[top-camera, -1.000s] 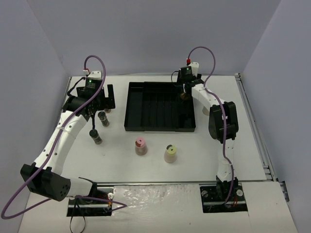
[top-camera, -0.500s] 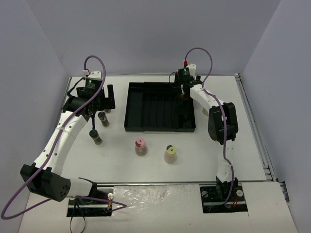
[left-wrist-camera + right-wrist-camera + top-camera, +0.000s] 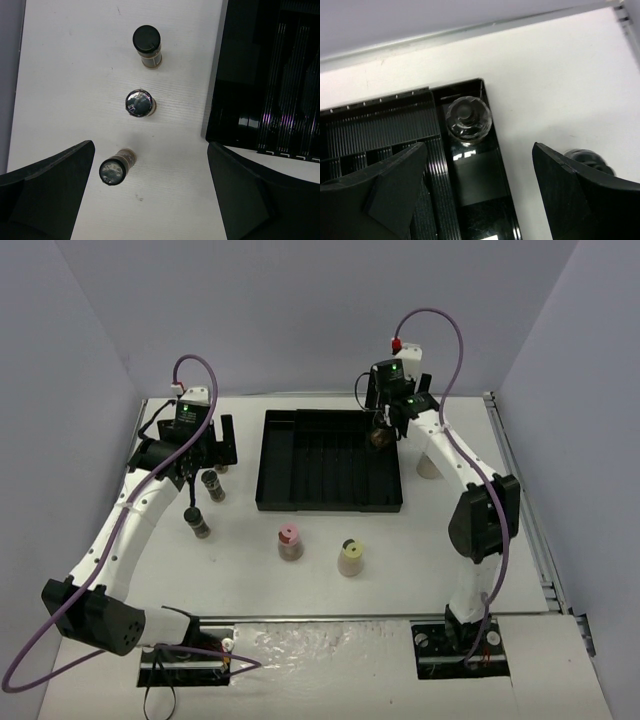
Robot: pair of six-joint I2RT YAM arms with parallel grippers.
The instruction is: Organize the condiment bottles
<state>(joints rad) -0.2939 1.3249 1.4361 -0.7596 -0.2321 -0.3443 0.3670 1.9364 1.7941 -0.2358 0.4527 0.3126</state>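
On the left of the bench [image 3: 120, 570], the left tool [image 3: 150, 150] hangs with its two fingers spread wide and nothing between them. Its wrist view looks down on three small dark-filled bottles standing in a slanted line, apart from one another. The near bottle [image 3: 113, 169] stands closest to the left finger, with a glossy top that is hard to read. The middle bottle [image 3: 139, 103] has a shiny top as well, and the far bottle [image 3: 147, 42] has a plain black cap. In the top view the far one is partly hidden under the tool.

Toward the near middle of the bench stand the pink-capped bottle [image 3: 289, 541] and, to its right, the yellow-capped bottle [image 3: 350, 557], well apart from the rest.

Behind them lies the black ribbed tray [image 3: 310, 465]. The corner bottle [image 3: 467, 120] stands upright in its far right compartment. The right tool [image 3: 480, 150] is above that corner, with its fingers wide apart and gripping nothing, and the bottle is clear of both.

Just right of the tray, on the bench, is the outer bottle [image 3: 586, 157]. The right finger cuts it off in the wrist view and the arm half covers it from above, so its contents cannot be made out.
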